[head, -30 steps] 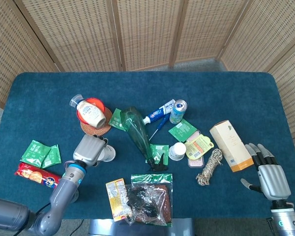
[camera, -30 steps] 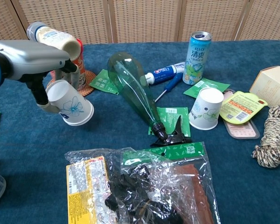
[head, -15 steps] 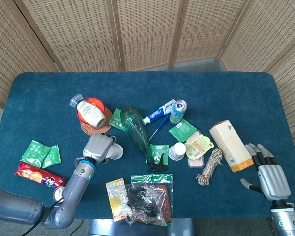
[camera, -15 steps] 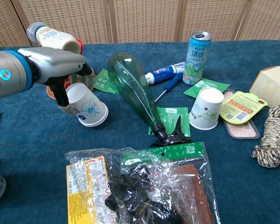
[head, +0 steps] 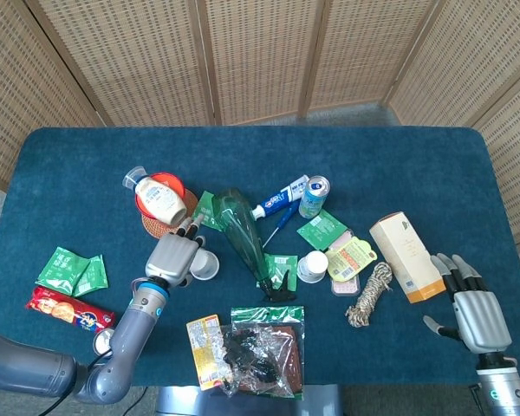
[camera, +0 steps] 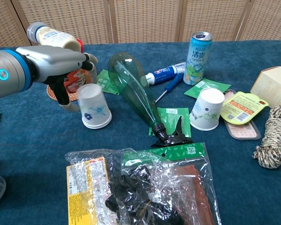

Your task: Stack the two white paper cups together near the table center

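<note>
A blue-clothed bench (head: pixel 399 165) carried the clutter, with the green plastic bottle (head: pixel 243 227) lying on its side near the middle, neck toward the camera. Below the bottle, at the near edge, lay a clear plastic bag of snacks (camera: pixel 145 187). Well to the right of the bottle a tan carton (head: pixel 406 257) lay flat, with a coil of rope (head: pixel 369 293) just below it.

The left hand (head: pixel 172 257) reached in just left of the bottle. In the chest view its fingers were spread beside the first white paper cup (camera: pixel 94 106), which stood mouth down and slightly tilted on the cloth; whether they touched the cup or had let go could not be told. That cup bore a small blue flower print.

The right hand (head: pixel 475 312) rested far right of the bottle, beyond the carton, released with fingers apart and holding nothing.

The second white paper cup (camera: pixel 207 108) stood mouth down to the right of the bottle's neck, beside a yellow-green packet (camera: pixel 242 107). To the right of the bottle stood a blue drink can (camera: pixel 197 51), with a toothpaste tube (camera: pixel 165 73) and a blue screwdriver (camera: pixel 170 86) lying between can and bottle. Left of the bottle's base a mayonnaise-type bottle (head: pixel 160 198) lay on a red canister over a woven coaster (head: pixel 169 230).
</note>
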Controlling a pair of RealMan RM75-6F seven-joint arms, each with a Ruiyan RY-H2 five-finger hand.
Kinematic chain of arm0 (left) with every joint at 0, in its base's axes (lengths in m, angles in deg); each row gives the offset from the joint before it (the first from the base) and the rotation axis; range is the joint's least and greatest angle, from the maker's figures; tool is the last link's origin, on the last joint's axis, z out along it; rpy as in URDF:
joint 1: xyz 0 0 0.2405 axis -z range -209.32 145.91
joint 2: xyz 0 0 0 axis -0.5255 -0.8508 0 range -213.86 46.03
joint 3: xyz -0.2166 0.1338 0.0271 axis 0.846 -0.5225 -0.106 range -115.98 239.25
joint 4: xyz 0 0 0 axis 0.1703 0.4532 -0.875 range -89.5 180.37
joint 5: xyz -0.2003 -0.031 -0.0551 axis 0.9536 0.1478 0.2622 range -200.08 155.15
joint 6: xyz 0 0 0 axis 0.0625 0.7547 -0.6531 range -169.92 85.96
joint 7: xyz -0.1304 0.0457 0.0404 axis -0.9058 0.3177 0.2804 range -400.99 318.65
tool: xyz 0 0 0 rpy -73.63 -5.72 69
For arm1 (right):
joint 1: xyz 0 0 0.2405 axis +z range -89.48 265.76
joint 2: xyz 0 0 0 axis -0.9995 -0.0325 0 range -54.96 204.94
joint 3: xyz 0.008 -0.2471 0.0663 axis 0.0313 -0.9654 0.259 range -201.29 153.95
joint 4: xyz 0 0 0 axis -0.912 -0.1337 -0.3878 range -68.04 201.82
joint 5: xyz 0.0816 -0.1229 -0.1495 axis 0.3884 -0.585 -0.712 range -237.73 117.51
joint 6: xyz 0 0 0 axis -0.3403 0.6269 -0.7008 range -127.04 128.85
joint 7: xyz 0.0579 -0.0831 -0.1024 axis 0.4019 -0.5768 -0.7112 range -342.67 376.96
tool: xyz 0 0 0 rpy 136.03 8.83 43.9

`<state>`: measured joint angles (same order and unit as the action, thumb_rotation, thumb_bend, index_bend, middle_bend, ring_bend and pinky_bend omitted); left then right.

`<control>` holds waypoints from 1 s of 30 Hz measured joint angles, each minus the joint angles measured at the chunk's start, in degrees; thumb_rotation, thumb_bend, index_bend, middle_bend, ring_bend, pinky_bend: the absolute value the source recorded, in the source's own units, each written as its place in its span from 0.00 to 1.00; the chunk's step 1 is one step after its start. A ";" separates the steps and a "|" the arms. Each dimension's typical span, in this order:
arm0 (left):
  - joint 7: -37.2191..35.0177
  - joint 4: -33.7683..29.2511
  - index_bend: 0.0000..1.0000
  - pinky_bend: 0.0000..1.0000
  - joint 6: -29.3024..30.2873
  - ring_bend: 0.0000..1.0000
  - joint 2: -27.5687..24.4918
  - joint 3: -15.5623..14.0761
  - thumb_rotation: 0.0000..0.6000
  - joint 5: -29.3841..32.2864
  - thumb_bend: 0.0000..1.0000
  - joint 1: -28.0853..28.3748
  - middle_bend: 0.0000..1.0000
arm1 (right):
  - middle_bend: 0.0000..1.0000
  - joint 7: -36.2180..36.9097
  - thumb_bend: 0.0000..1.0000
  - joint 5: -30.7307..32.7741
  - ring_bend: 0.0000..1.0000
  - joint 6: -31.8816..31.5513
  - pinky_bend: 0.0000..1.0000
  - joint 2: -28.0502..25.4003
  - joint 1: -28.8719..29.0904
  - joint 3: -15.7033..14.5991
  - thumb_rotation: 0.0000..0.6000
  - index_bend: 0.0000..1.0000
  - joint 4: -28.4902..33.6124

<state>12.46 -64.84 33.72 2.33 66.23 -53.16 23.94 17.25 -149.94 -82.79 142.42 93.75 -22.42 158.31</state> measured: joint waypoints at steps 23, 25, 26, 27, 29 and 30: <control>-14.15 -11.83 0.07 0.23 -12.03 0.00 -12.43 -0.11 1.00 -11.90 0.24 -3.62 0.00 | 0.00 -0.13 0.02 -0.16 0.00 -0.23 0.17 -0.16 -0.16 -0.12 1.00 0.00 0.03; -15.65 -13.64 0.07 0.20 -12.68 0.00 -14.71 -0.33 1.00 -13.70 0.23 -4.24 0.00 | 0.00 -0.16 0.03 -0.23 0.00 -0.25 0.17 -0.12 -0.15 -0.13 1.00 0.00 0.00; -16.63 -14.81 0.07 0.18 -13.10 0.00 -16.38 -0.52 1.00 -15.01 0.23 -4.69 0.00 | 0.00 -0.18 0.02 -0.26 0.00 -0.29 0.17 -0.10 -0.15 -0.12 1.00 0.00 -0.05; -17.38 -15.65 0.07 0.14 -13.37 0.00 -17.70 -0.69 1.00 -16.13 0.23 -5.08 0.00 | 0.00 -0.20 0.03 -0.26 0.00 -0.36 0.17 -0.08 -0.16 -0.09 1.00 0.00 -0.12; -19.02 -17.22 0.06 0.10 -13.68 0.00 -20.86 -1.19 1.00 -19.34 0.23 -6.22 0.00 | 0.00 -0.18 0.03 -0.20 0.00 -0.56 0.17 -0.06 -0.22 0.02 1.00 0.00 -0.16; -19.70 -17.72 0.06 0.09 -13.65 0.00 -22.13 -1.47 1.00 -20.99 0.23 -6.83 0.00 | 0.00 -0.12 0.03 -0.12 0.00 -0.59 0.17 -0.09 -0.24 0.07 1.00 0.00 -0.13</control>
<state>-7.24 -82.56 20.07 -19.80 64.75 -74.15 17.10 17.13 -150.06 -83.38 142.33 93.52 -22.35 158.18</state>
